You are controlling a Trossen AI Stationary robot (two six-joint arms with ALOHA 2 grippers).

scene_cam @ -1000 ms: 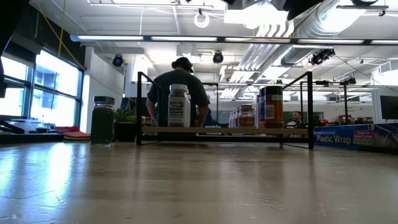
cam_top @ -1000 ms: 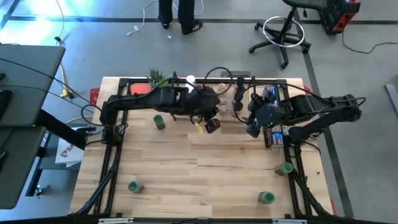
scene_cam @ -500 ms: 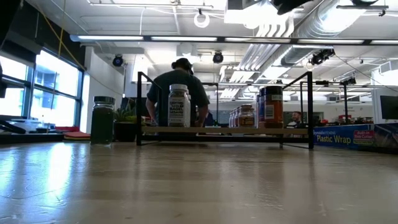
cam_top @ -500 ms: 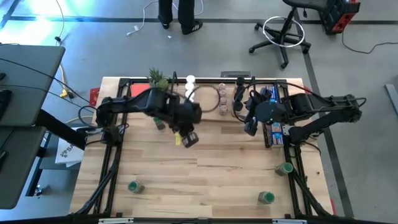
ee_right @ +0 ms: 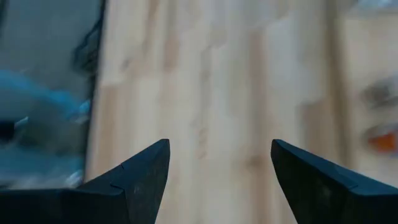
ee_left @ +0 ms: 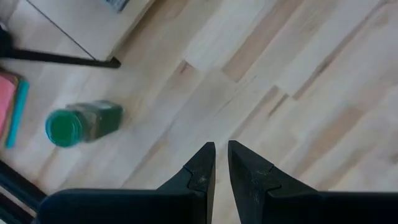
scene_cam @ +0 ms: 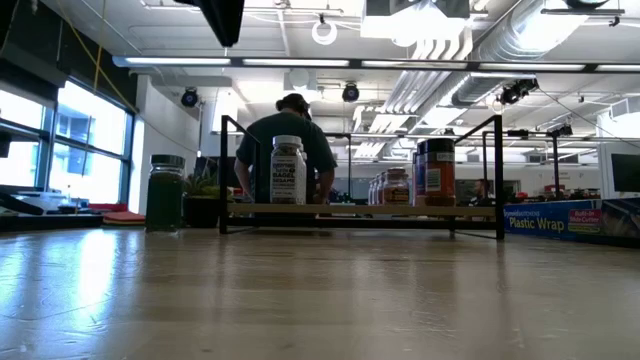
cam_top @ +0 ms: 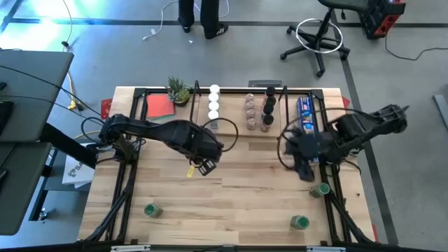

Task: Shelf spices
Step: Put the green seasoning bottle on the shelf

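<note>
On the worktop: a light-wood worktop (cam_top: 231,196) carries the shelf, loose jars and both arms.
Shelf: the shelf (cam_top: 241,112) stands at the far edge of the worktop, between a small green plant (cam_top: 176,89) and a long blue box (cam_top: 306,115).
Jars on shelf: white-topped jars (cam_top: 213,100) stand in a row at the left part; clear and dark-topped jars (cam_top: 258,110) stand in two rows at the right part. In the low view a white-labelled jar (scene_cam: 288,170) and a dark-lidded brown jar (scene_cam: 435,172) stand on the rack.
Loose jars: four green-topped jars are off the shelf. One (cam_top: 152,210) is at the near left, one (cam_top: 301,222) at the near right, one (cam_top: 320,190) just beside the right frame. The fourth (ee_left: 84,122) stands just left of the shelf's front, seen from the left wrist and in the low view.
Left claw: the left claw (cam_top: 203,166) is above the bare wood in front of the shelf. Its fingers are almost together, and it holds nothing.
Right claw: the right claw (cam_top: 302,168) is near the right edge, close to the blue box. Its fingers are wide apart, and nothing is between them.
Beyond the worktop: a person (scene_cam: 285,150) is behind the shelf in the low view.
</note>
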